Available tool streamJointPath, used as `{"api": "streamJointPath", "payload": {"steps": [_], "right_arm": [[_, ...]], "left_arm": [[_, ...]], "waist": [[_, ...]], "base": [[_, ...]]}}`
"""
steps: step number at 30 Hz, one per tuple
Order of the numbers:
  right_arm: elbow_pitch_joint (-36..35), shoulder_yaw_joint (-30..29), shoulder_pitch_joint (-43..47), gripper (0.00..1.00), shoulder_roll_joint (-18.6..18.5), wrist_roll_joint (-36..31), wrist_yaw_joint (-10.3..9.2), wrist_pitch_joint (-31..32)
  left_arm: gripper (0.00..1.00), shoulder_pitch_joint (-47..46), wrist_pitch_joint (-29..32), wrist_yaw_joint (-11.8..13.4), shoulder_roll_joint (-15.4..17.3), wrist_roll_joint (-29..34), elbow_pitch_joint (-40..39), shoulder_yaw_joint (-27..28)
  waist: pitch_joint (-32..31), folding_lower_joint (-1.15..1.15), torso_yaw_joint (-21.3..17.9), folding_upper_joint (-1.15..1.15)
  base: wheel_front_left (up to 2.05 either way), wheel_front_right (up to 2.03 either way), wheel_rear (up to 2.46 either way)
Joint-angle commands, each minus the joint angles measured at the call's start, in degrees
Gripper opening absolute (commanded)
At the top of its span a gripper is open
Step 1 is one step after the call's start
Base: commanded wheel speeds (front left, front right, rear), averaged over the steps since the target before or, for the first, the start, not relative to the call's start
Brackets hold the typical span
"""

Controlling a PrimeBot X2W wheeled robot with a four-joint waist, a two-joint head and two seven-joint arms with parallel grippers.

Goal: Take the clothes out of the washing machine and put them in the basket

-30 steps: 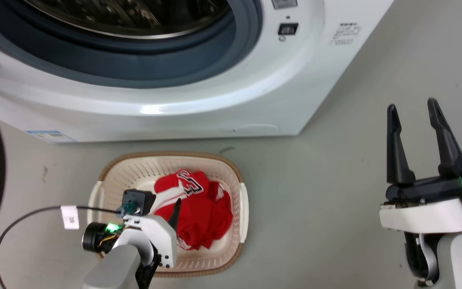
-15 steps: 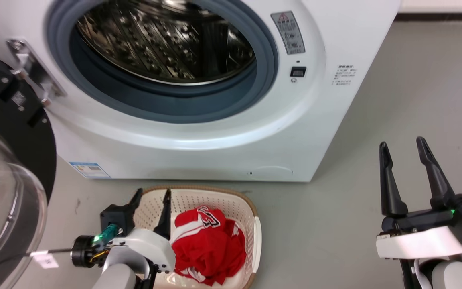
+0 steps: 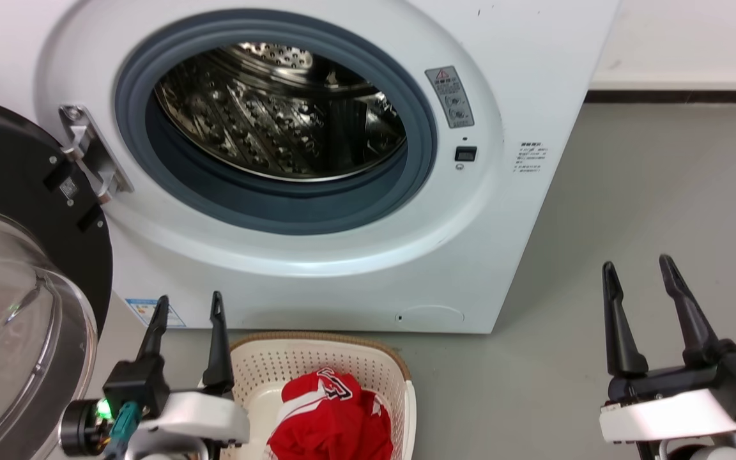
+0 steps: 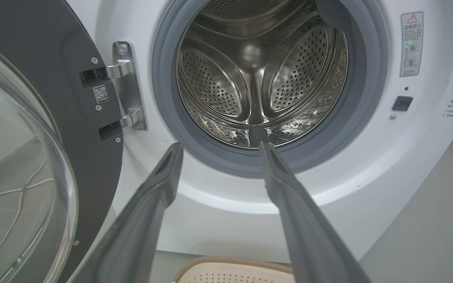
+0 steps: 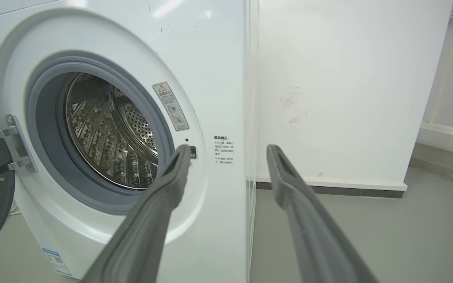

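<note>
Grey floor (image 3: 662,191), white wall (image 3: 681,38), dark skirting (image 3: 681,96).

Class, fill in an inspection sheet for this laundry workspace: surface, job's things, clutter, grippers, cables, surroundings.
Surface: smooth grey floor.
Job's things: washing machine with its door open; no fabric seen in the drum; red clothes lie in the basket before it.
Clutter: nothing seen.
Grippers: left gripper open, empty, beside the basket; right gripper open, empty, over the floor.
Cables: teal connector at the left wrist.
Surroundings: white wall, dark skirting.
</note>
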Motion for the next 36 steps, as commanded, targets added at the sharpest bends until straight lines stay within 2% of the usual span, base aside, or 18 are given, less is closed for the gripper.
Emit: {"api": "streamJointPath", "payload": {"steps": [1,10,30,31,35,36], "right_arm": [[0.08,-0.13,1.2,1.0,0.04,0.21,-0.04,-0.1],[0.08,-0.36,4.62,1.0,0.04,0.02,-0.04,-0.11],[0.44,0.11,6.85,1.0,0.04,1.12,-0.04,-0.11],[0.54,0.11,6.07,0.0,0.0,0.64,0.0,0.0],[2.48,0.34,6.34,0.0,0.01,1.03,0.0,0.06],[2.62,0.39,6.22,0.0,-0.1,3.64,0.0,0.42]], "left_arm": [[1.0,1.78,-0.14,-0.04,-0.64,1.28,-1.42,1.05],[1.0,6.69,-0.14,-0.71,-2.44,5.23,-6.49,3.98],[1.0,8.61,-0.15,-1.64,-3.33,6.47,-6.65,5.12],[0.0,8.06,0.0,-1.44,-3.21,6.72,-6.51,4.97],[0.0,8.52,0.43,-1.5,-3.25,6.29,-4.27,4.98],[0.0,7.95,1.23,-1.8,-3.25,3.86,-3.75,5.38]], "waist": [[-1.39,0.01,-0.22,0.0],[-3.87,0.01,-0.52,0.0],[-5.09,0.01,-1.05,0.0],[-5.1,0.01,-1.06,0.0],[-5.11,0.01,-1.06,0.0],[-5.09,0.01,-1.04,0.0]], "base": [[0.0,0.0,0.0],[0.0,0.0,0.0],[0.0,0.0,0.0],[0.0,0.0,0.0],[0.0,0.0,0.0],[0.0,0.0,0.0]]}}
